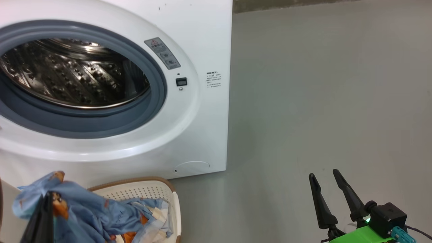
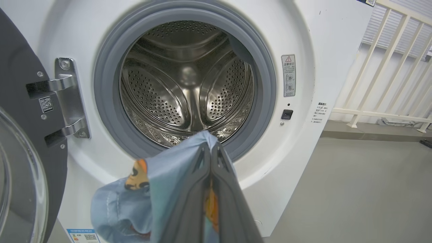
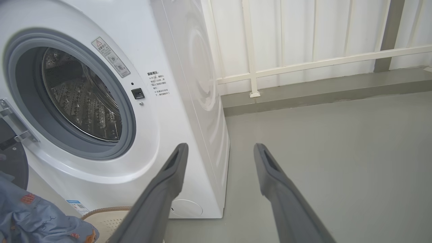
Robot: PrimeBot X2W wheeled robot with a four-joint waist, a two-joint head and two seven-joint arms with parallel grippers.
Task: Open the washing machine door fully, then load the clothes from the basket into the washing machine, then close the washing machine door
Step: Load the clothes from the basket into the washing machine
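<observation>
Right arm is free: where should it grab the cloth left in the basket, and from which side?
Pinch the cloth at its raised cream-and-blue folds by the right wall of the basket, coming down from above: the basket opens upward, and its walls block a sideways approach.

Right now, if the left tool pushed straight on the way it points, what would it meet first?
Probably nothing before the drum: the left tool, shut on the clothes, aims low over the grey ring into the open washing machine. Depth is unclear; it could clip the ring.
</observation>
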